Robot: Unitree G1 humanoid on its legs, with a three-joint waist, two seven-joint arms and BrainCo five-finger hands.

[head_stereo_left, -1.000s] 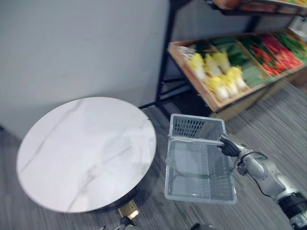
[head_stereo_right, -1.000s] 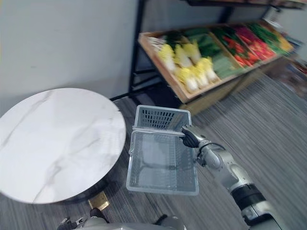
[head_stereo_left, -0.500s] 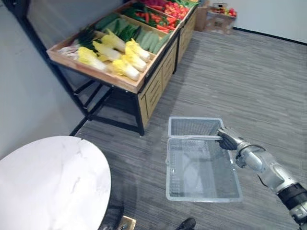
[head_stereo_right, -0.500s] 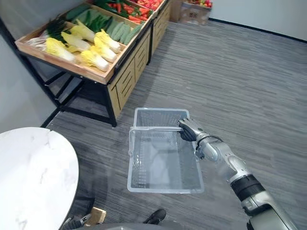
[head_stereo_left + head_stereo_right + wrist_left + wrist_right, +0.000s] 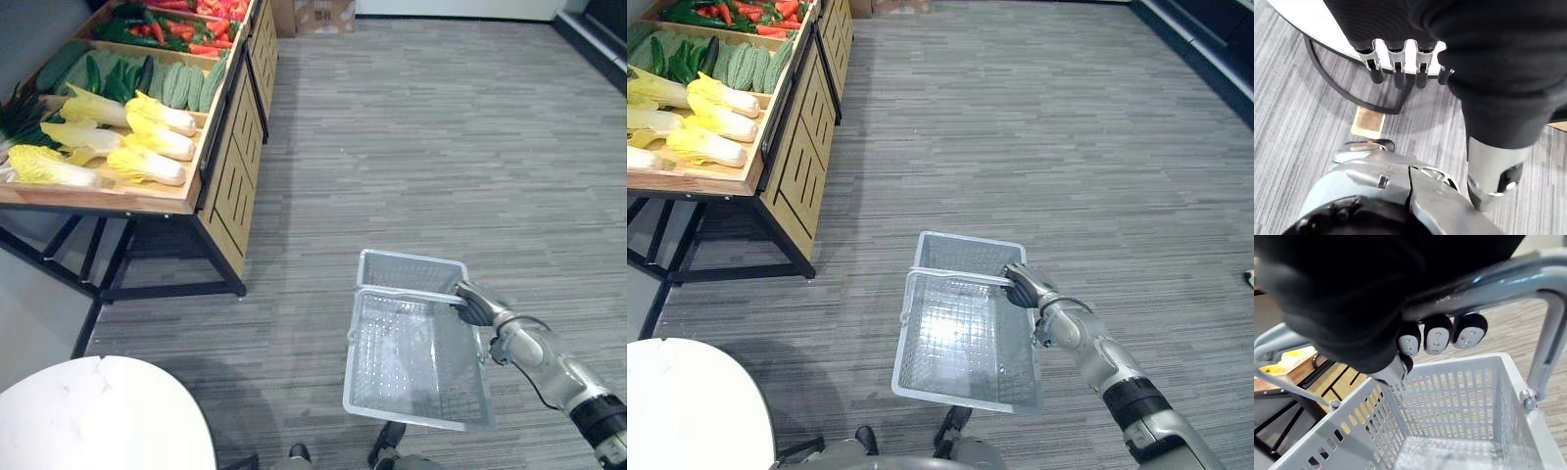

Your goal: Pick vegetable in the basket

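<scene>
A grey plastic basket (image 5: pixel 409 270) hangs empty above the floor, low and right of centre. My right hand (image 5: pixel 477 304) is shut on its handle (image 5: pixel 407 292) at the right end; in the right wrist view its fingers (image 5: pixel 1437 335) curl round the grey handle (image 5: pixel 1488 281) over the basket's bare mesh bottom (image 5: pixel 1449 431). The vegetables lie in a wooden stand (image 5: pixel 220 147) at the upper left: yellow-white cabbages (image 5: pixel 127 137), green gourds (image 5: pixel 186 83) and red peppers (image 5: pixel 196 15). My left hand (image 5: pixel 1396 68) hangs with straight fingers, holding nothing.
A round white marble table (image 5: pixel 98 416) shows at the lower left, also as the table edge (image 5: pixel 1298 14) past my left hand. A cardboard box (image 5: pixel 318 15) stands beyond the stand. Grey striped floor (image 5: pixel 441 127) spreads to the right of the stand.
The camera has swung from the table toward the vegetable stand and the floor beside it. The basket stays in my right hand's grip.
</scene>
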